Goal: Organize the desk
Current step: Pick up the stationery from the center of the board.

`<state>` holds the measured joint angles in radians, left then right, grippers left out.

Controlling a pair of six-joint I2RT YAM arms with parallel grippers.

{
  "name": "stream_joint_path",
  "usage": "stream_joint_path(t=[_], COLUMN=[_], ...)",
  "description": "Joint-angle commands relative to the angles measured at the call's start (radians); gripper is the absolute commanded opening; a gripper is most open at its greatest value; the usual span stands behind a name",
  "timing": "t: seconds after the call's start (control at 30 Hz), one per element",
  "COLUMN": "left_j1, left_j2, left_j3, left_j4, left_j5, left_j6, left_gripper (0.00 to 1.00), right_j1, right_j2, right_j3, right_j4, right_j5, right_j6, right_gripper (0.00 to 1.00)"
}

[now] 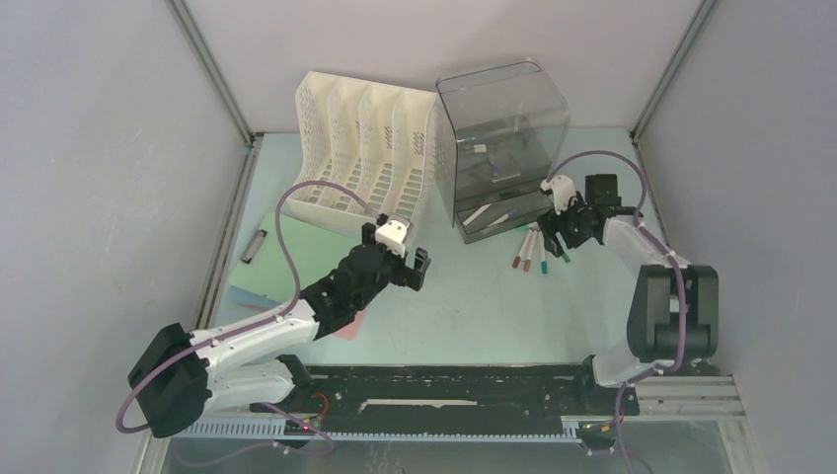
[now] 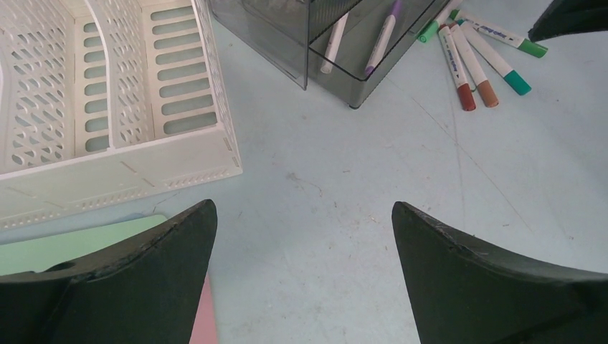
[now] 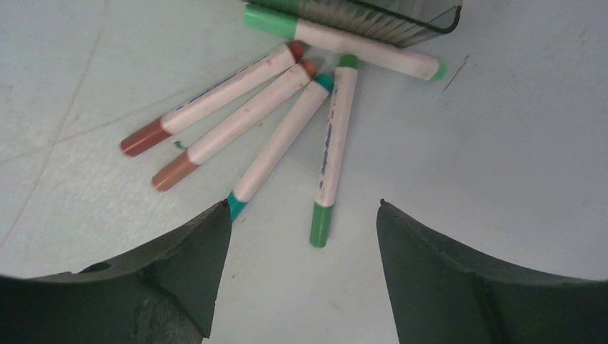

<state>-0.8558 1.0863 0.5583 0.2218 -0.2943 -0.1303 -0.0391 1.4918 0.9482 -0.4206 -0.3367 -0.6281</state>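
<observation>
From above, the desk [image 1: 474,306] is spreading pale mint-green and matte across the whole floor of the cell, between grey walls. A white file rack [image 1: 365,138] is sitting at the rear, a smoky box [image 1: 503,138] is standing just right of it, and a fan of markers [image 1: 533,255] is lying in front of the box. The left gripper [image 1: 410,269] is hanging over mid-desk beside a green board [image 1: 296,247] and a pink sheet [image 1: 345,326]. The right gripper [image 1: 556,237] is hovering at the markers, its jaws hard to read here.

The left wrist view is showing its fingers spread wide with nothing between them. It is also revealing a white pen [image 2: 333,46] and a purple-tipped pen [image 2: 382,32] inside the box, and faint scuffs and specks on the desk.

The right wrist view is settling its jaws: spread apart and empty above the markers. Five are showing, capped red, brown, teal and green, and a second green one is lying against the box's foot. Thin scratch lines are crossing the surface.
</observation>
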Motion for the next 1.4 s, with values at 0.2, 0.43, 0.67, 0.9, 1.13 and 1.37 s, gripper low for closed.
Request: stream_joint_path(t=[0.2,0.43,0.67,0.9,1.13,1.37], left_j1=[0.006,0.006,0.005,0.005,0.005,0.005], left_j2=[0.025,0.017,0.018,0.023,0.031,0.034], left_j3=[0.034,0.035,0.038,0.041,0.044,0.049], left_j4=[0.007,-0.001,-0.004,-0.007,-0.009,-0.016], left_j5=[-0.021,-0.022,-0.005,0.005,0.01,0.012], left_j6=[0.019,0.024,0.021,0.019,0.019,0.019], left_gripper=[1.0,1.0,1.0,1.0,1.0,1.0], right_j1=[0.01,0.019,0.033,0.036,0.036,0.035], right_j2=[0.17,0.216,0.244,0.265,0.267,0.223], right_j3=[0.116,0.117,0.117,0.117,0.117,0.119], right_j4=[-0.013,-0.001,-0.01,-0.027,-0.054,-0.075], right_j5=[0.094,0.123,0.136,0.133,0.124,0.096], right_j6=[0.029,0.035,0.04,0.042,0.041,0.051], right_gripper=[0.47,0.39,0.32,0.33,0.23,0.06])
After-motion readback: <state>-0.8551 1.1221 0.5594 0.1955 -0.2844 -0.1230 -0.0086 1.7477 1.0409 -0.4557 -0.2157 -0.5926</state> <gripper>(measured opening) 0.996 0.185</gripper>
